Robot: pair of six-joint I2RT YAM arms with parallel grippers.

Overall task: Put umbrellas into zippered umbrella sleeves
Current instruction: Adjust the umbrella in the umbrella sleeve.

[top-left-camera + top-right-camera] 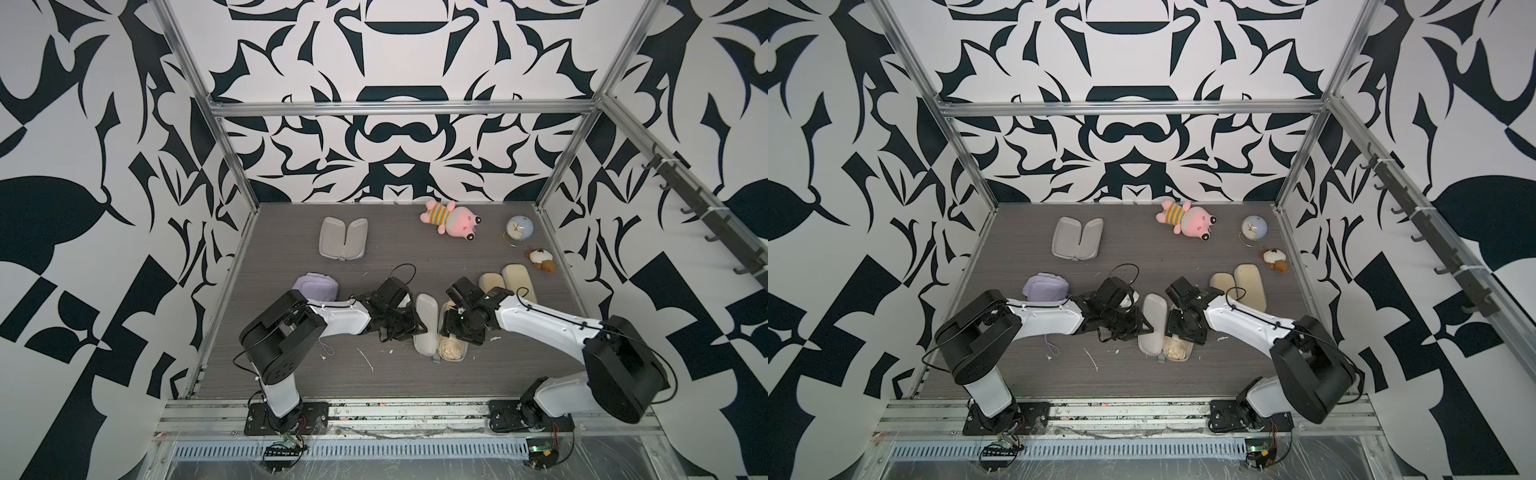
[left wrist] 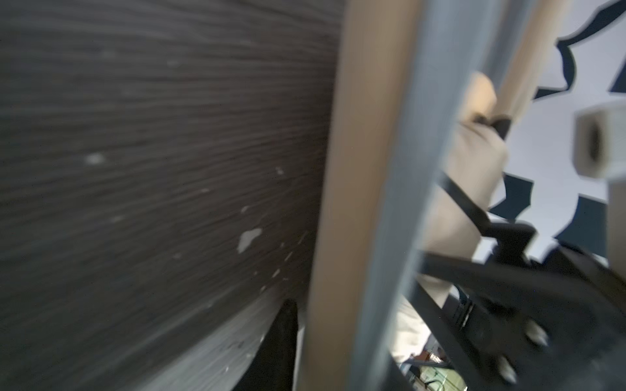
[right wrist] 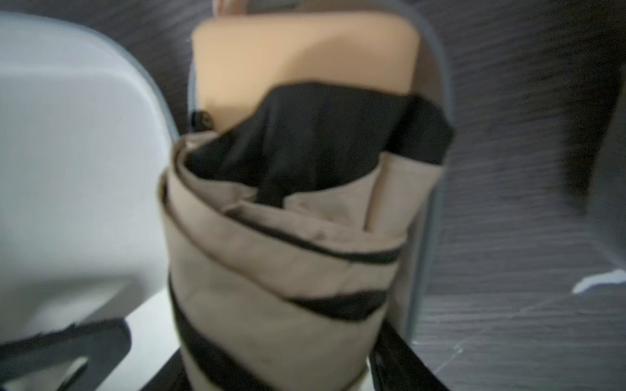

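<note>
a beige sleeve stood edge-on upon the dark table; a cream umbrella lay just beyond the sleeve, blurred.

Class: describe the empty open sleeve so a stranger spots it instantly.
Go to the far side of the grey table, left of the pink plush toy. The empty sleeve lies splayed open there, grey lining up; unlike the middle sleeve, it holds nothing.

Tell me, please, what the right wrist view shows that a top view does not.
Only the right wrist view: the tan handle and black inner folds of the beige umbrella, close up. Only a top view: the pink plush toy, the clock, an empty open sleeve at the back and the lavender bundle. Both: that umbrella lying in one half of the open front sleeve, its other half empty.
</note>
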